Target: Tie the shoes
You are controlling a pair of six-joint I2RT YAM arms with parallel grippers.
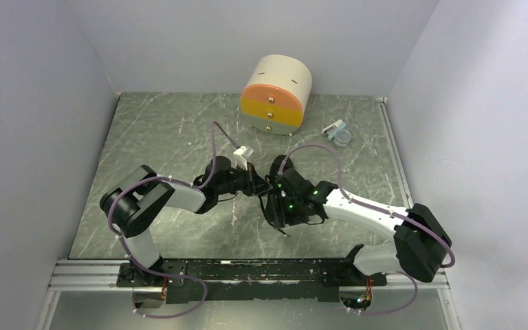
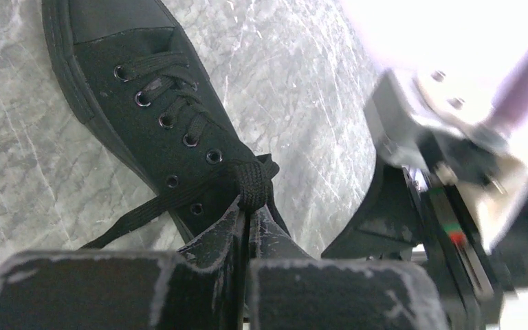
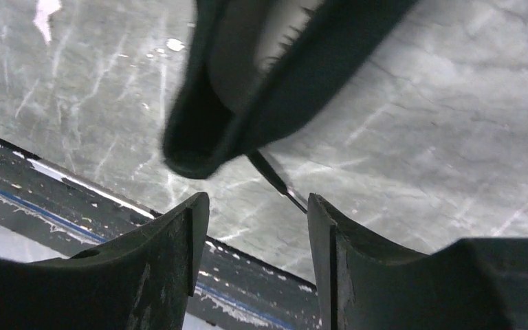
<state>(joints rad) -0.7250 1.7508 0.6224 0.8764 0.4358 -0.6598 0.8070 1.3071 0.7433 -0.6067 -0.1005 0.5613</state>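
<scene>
Matt canvas shoe (image 2: 158,130), smooth marbled table (image 2: 302,82)

The fingers (image 3: 172,261) of the right gripper (image 3: 256,206) stand apart, with nothing clamped between them. A blurred black shoe (image 3: 282,82) fills the upper frame above the marbled worktop (image 3: 454,137). A thin lace (image 3: 269,175) runs from it towards the gap; contact cannot be determined. A dark rail (image 3: 41,199) borders the worktop at lower left.
</scene>
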